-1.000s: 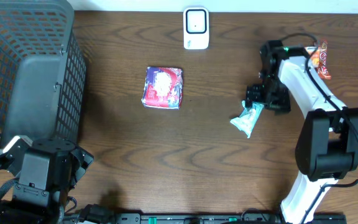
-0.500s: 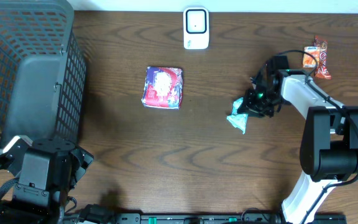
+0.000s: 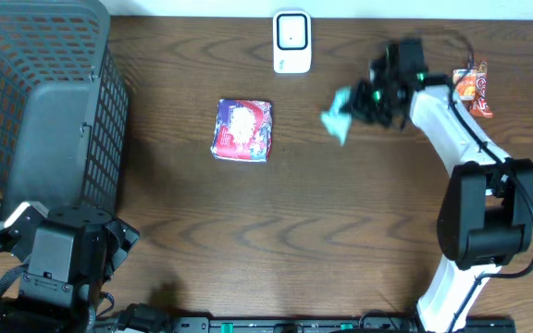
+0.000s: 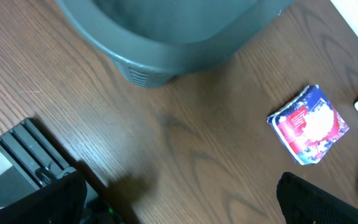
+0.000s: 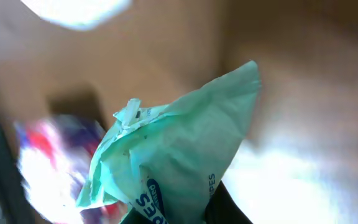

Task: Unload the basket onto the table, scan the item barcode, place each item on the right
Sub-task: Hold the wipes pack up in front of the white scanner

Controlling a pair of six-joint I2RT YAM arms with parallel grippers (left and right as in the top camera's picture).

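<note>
Light was even and soft from above | my right wrist view was smeared, white glare blown out at lower right | teal packet (image 3: 337,123) blurred overhead | my left wrist view was sharp

Glossy mint plastic packet (image 3: 337,123), matt grey plastic mesh basket (image 3: 72,139), smooth wood-grain table (image 3: 248,231)

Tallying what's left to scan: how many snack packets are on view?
4: a mint-green packet in the right gripper, a red-and-blue packet mid-table, an orange packet and a red one beside the right arm. The basket could hide more.
</note>
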